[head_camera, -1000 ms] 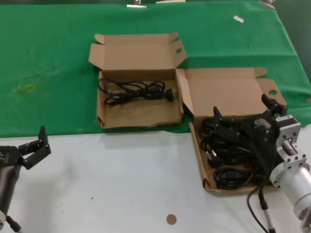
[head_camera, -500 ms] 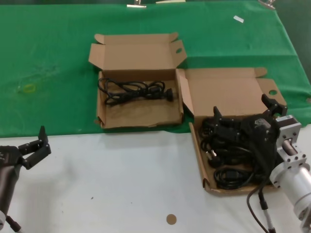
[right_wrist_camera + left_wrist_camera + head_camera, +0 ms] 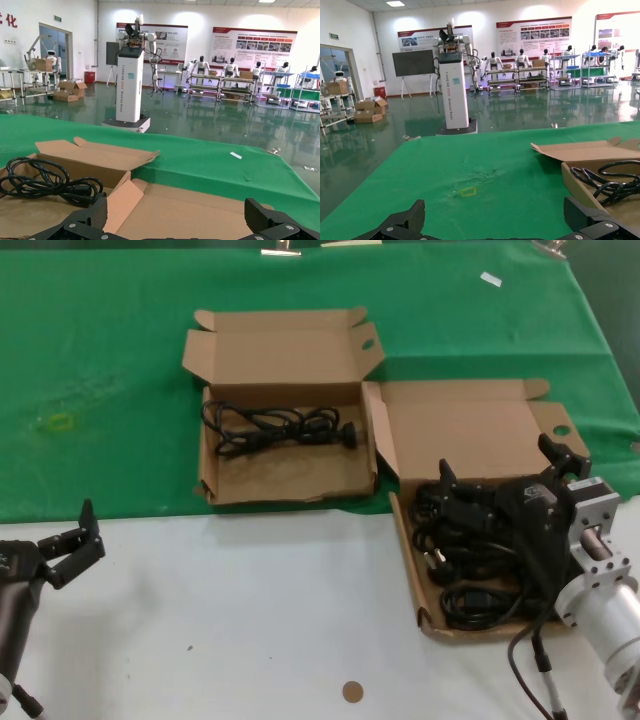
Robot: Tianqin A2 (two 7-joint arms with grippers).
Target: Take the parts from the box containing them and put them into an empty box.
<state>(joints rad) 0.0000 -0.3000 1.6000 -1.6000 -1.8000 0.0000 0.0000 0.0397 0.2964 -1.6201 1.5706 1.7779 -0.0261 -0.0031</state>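
Observation:
The source box [image 3: 408,552] lies at the right, its lid [image 3: 460,430] laid back, with several coiled black power cords [image 3: 470,545] in it. The other box [image 3: 290,472], at the middle left on the green cloth, holds one black cord [image 3: 280,427]. My right gripper [image 3: 500,462] is open and empty, above the far end of the cord pile; in the right wrist view [image 3: 177,220] nothing is between its fingers, and the single cord [image 3: 45,181] shows beyond. My left gripper [image 3: 75,540] is open and empty, parked over the white table at the near left.
A green cloth [image 3: 100,360] covers the far half of the table; the near half is white [image 3: 250,620]. A small brown disc [image 3: 351,692] lies near the front edge. In the left wrist view [image 3: 495,222] the box with one cord [image 3: 607,182] is off to one side.

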